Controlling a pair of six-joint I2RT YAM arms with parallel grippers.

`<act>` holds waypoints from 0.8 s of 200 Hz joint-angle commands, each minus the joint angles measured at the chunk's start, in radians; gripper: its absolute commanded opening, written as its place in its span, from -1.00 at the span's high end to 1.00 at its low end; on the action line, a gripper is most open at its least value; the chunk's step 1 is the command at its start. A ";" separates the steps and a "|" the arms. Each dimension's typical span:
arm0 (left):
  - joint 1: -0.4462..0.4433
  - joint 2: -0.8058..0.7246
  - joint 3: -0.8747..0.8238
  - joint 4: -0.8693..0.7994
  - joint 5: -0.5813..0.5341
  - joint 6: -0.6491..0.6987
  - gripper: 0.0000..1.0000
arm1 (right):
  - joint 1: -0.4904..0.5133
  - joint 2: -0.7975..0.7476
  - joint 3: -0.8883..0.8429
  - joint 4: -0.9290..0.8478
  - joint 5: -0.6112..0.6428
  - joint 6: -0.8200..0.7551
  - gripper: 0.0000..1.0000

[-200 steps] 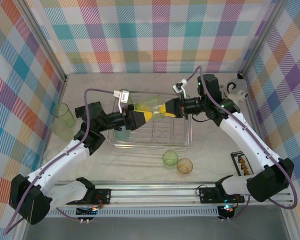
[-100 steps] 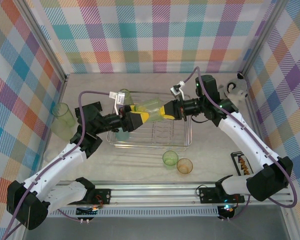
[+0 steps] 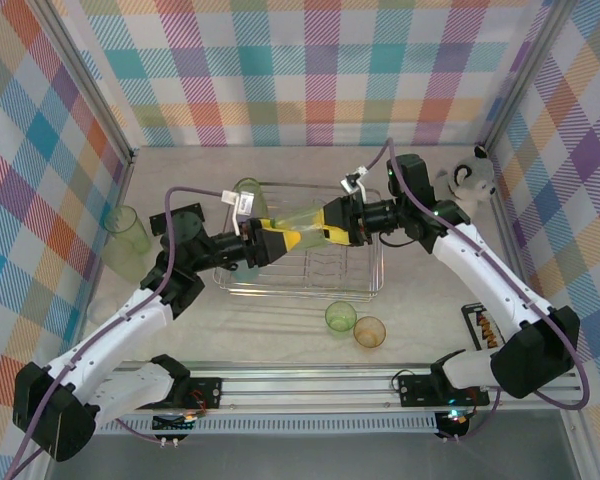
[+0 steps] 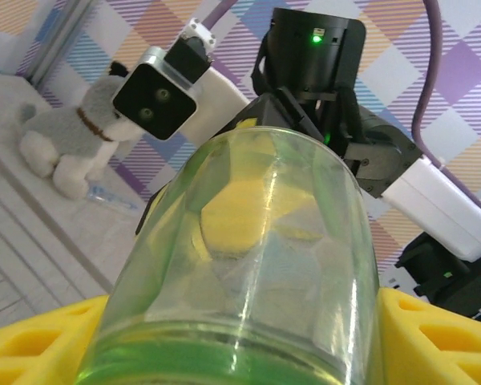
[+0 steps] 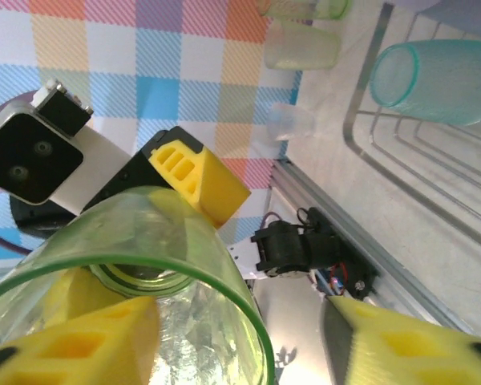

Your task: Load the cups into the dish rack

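Two claws meet above the shallow silver wire dish rack (image 3: 300, 291), sharing one tall green translucent plastic tumbler (image 3: 302, 216) that lies sideways in the air between them. The left claw (image 3: 288, 238) is closed partway around the tumbler's base, with its yellow pads against both sides. The right claw (image 3: 318, 226) stands open at the rim, one finger well clear of the wall. If the left grip is shallow or loose on the slick plastic, the tumbler could tip mouth-down and drop onto the wires. It could also snag a right finger if that arm backs away crookedly.
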 commanded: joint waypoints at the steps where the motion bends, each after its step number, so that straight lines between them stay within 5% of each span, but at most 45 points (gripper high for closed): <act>1: 0.003 -0.059 -0.017 -0.040 -0.092 0.049 0.43 | -0.017 -0.042 -0.035 -0.004 0.110 -0.015 -0.27; 43: 0.002 -0.084 0.064 -0.369 -0.337 0.104 0.56 | -0.089 -0.179 -0.056 -0.257 0.558 -0.092 -0.37; 80: 0.000 0.073 0.312 -0.818 -0.501 0.132 0.73 | -0.136 -0.376 -0.132 -0.295 0.859 -0.199 -0.52; 119: -0.023 0.330 0.589 -1.080 -0.591 0.123 0.80 | -0.163 -0.482 -0.174 -0.330 1.007 -0.302 -0.57; 160: -0.047 0.610 0.864 -1.270 -0.678 0.162 0.79 | -0.167 -0.497 -0.196 -0.347 1.021 -0.338 -0.58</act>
